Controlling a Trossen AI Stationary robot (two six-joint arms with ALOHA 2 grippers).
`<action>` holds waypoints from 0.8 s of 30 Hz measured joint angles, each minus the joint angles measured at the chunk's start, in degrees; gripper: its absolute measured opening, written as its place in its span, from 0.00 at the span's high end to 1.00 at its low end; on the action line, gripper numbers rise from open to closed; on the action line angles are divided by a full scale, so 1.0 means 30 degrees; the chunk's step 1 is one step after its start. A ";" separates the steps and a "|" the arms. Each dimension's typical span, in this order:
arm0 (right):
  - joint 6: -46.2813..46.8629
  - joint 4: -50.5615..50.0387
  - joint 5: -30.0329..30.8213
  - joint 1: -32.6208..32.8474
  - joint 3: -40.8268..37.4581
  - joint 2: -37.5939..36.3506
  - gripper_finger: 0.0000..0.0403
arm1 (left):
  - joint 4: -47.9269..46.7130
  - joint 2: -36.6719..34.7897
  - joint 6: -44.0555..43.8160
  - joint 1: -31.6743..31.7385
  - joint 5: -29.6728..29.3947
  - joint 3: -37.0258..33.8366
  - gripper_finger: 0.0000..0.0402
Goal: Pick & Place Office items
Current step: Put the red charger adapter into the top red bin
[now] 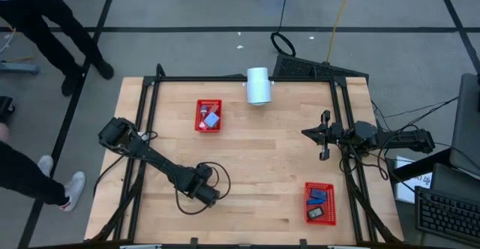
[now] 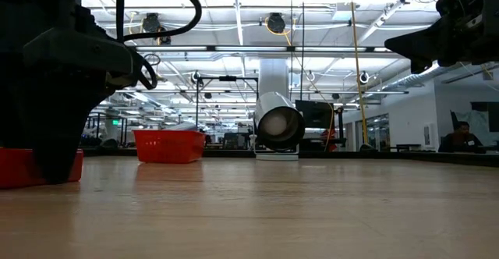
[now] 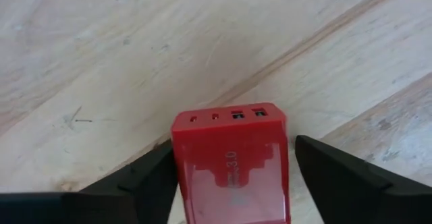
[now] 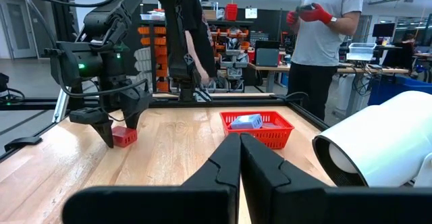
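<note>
Reaching low over the front-left part of the wooden table (image 1: 255,166), the left gripper (image 1: 213,196) has its fingers (image 3: 145,183) spread on either side of a small red office item (image 3: 231,163). The piece lies on the wood between them: one finger is right against its side, the other stands a little apart. From the right wrist view the same red piece (image 4: 124,137) sits on the table under the lowered gripper.

Further along, toward the back of the table, a red mesh basket (image 1: 208,116) holds a light blue piece (image 1: 212,119) and something red. Just to its right, at the back edge, a white cylinder (image 1: 258,85) lies on its side.

Toward the front right, a second red basket (image 1: 319,202) holds a dark blue piece (image 1: 318,197) and a black piece (image 1: 316,214).

At the right side, the right gripper (image 1: 324,136) waits above the table edge with its fingers (image 4: 226,166) pressed together, holding nothing. A person in a grey shirt (image 4: 331,28) stands in the room beyond the table.
</note>
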 joint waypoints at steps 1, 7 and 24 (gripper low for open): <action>-0.0006 0.0000 0.0000 0.0002 -0.0006 0.0000 1.00 | 0.0000 0.0000 0.0000 0.0015 0.0000 0.0000 0.31; -0.0005 0.0000 0.0000 0.0001 -0.0004 0.0000 1.00 | 0.0044 0.0000 -0.0007 0.0007 0.0007 0.0000 0.45; -0.0002 0.0000 0.0000 0.0002 -0.0005 -0.0003 1.00 | 0.0059 -0.0007 -0.0007 0.0015 -0.0160 0.0000 0.44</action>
